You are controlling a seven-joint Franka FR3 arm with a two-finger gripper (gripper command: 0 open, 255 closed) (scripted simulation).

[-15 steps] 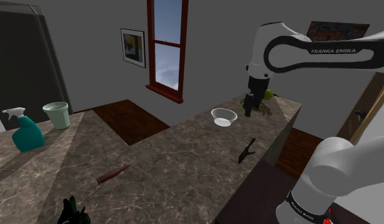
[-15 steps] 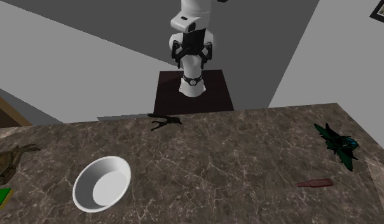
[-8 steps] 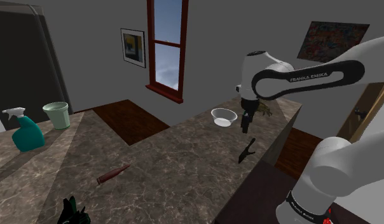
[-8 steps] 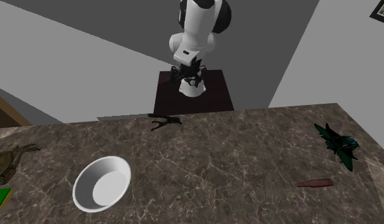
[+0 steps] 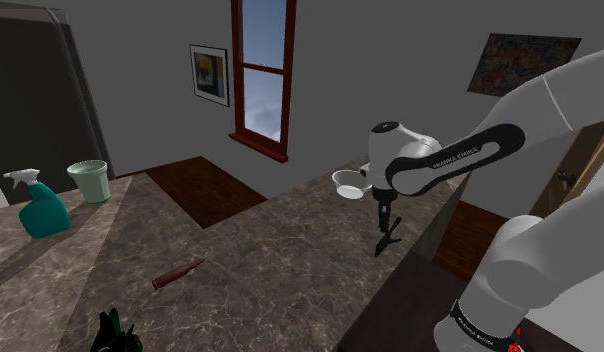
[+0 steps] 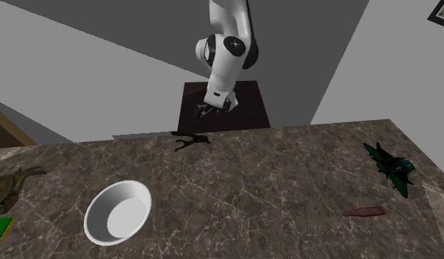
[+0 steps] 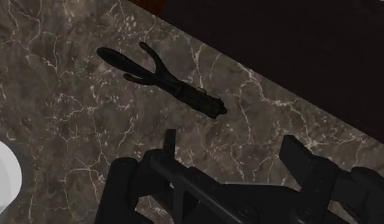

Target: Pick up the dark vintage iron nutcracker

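We are seeing the white arm [image 5: 535,100] arching up from its stand and folding down over the near edge of the stone-patterned counter [image 5: 280,235], its forearm sloping down to a bent wrist so that the black gripper [image 5: 387,212] is pointing almost straight down at the surface. In the second exterior view the gripper [image 6: 211,110] is hanging just above and behind the counter's far edge. Through the wrist camera we are watching the gripper [image 7: 231,140] with its jaws released: the two fingers [image 7: 297,156] are standing well apart and clasping nothing. The dark nutcracker [image 7: 162,79] is lying flat on the counter [image 7: 70,121] a little ahead of the fingertips, outside the gap between them and touching neither; its joined end is pointing toward the jaws and its two handles are forking away from them. From the shoulder camera we are seeing the nutcracker [image 5: 388,238] just below the fingertips, close to the counter's edge. A white bowl [image 5: 348,184] is sitting on the counter off to the side of the jaws, apart from the nutcracker.
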